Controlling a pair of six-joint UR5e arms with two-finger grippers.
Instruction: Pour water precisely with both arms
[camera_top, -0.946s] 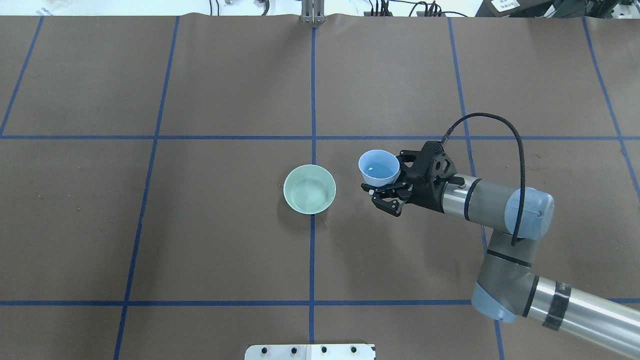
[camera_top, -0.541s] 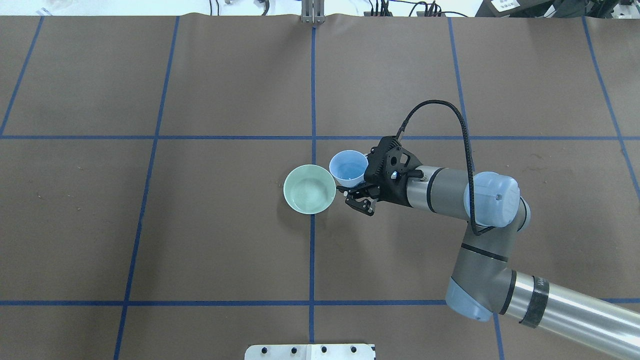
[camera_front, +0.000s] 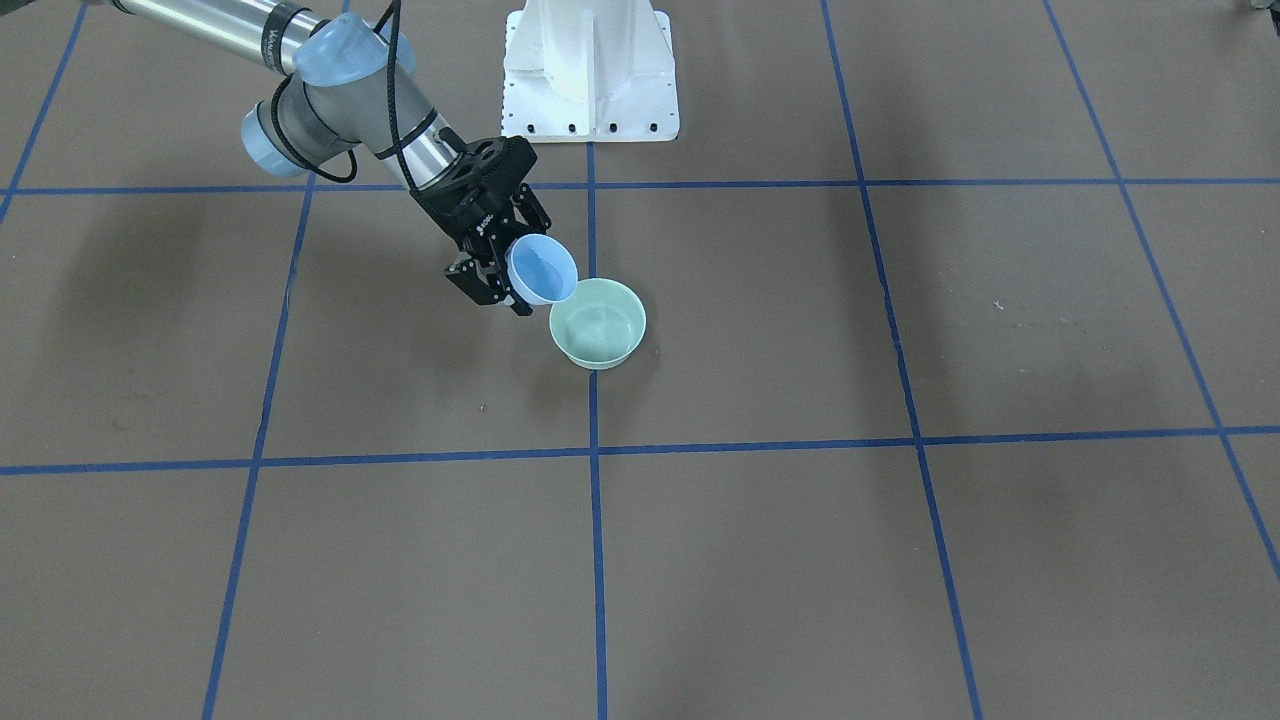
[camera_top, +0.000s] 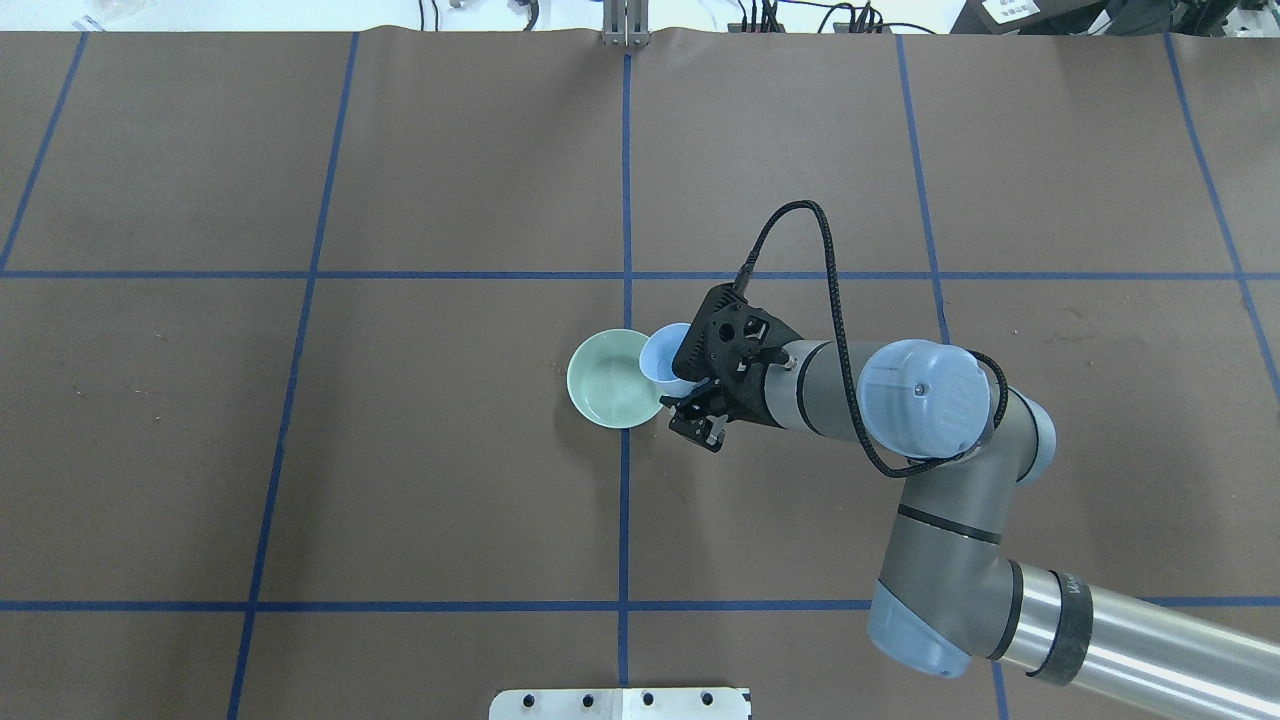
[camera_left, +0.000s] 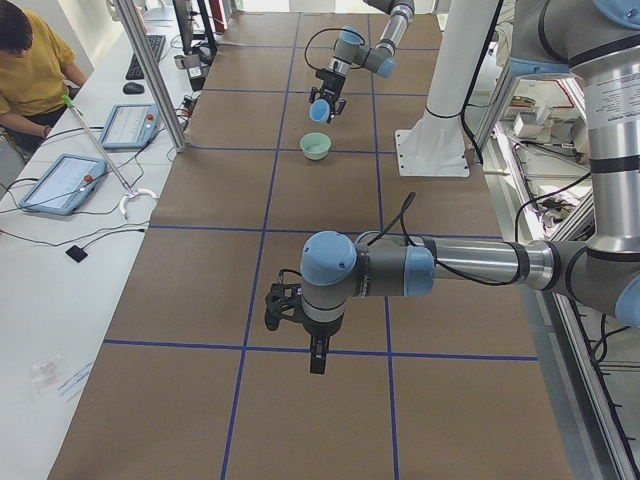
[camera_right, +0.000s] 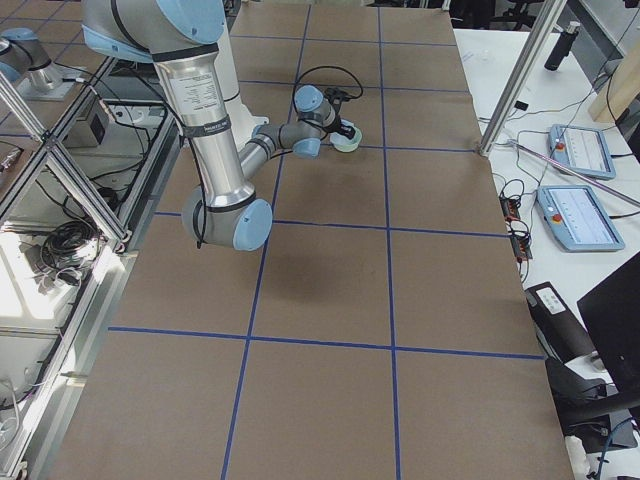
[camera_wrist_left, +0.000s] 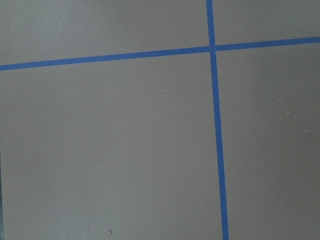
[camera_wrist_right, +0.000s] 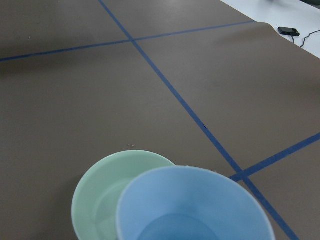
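My right gripper (camera_top: 690, 388) is shut on the pale blue cup (camera_top: 660, 358), holding it by its wall. The cup (camera_front: 543, 268) hangs tilted, its rim over the right edge of the pale green bowl (camera_top: 610, 380). In the right wrist view the cup (camera_wrist_right: 195, 205) fills the bottom, with the bowl (camera_wrist_right: 97, 200) just behind and under it. Water shows only as a faint sheen in the bowl's bottom (camera_front: 598, 332). My left gripper (camera_left: 278, 305) appears only in the exterior left view, low over bare table far from the bowl; I cannot tell whether it is open or shut.
The brown table mat carries a blue tape grid. The white pedestal (camera_front: 590, 70) stands behind the bowl on the robot's side. A person (camera_left: 30, 70) sits at a side desk with tablets, beyond an aluminium post (camera_left: 150, 80).
The right arm has swung left with the cup, from well right of the bowl to its right rim, and the cup is tilted further toward the bowl.
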